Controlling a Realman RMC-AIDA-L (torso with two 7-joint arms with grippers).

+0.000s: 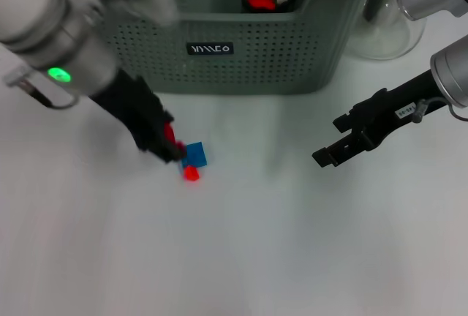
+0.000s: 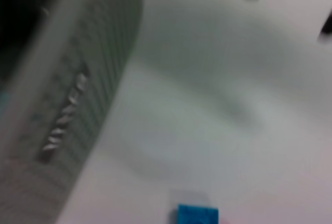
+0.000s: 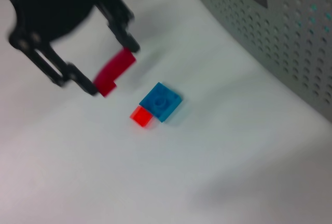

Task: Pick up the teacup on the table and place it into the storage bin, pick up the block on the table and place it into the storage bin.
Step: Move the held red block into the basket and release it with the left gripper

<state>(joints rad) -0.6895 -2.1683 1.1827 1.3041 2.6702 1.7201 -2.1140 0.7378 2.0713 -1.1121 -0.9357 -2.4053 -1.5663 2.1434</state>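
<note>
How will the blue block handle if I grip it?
The blue block looks like rigid plastic, so probably won't crush. It lies flat and low, so tipping seems unlikely; it may skid on the smooth table. The small red block touching it may get nudged. The left gripper hovers beside it.

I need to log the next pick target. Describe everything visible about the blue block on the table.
The blue block is a small, flat, square plastic piece with a single round stud on top. It lies flat on the white table, in front of the storage bin and apart from it. A smaller red block sits against one corner. The left end effector, holding a red piece, is just beside it, not gripping it.
</note>
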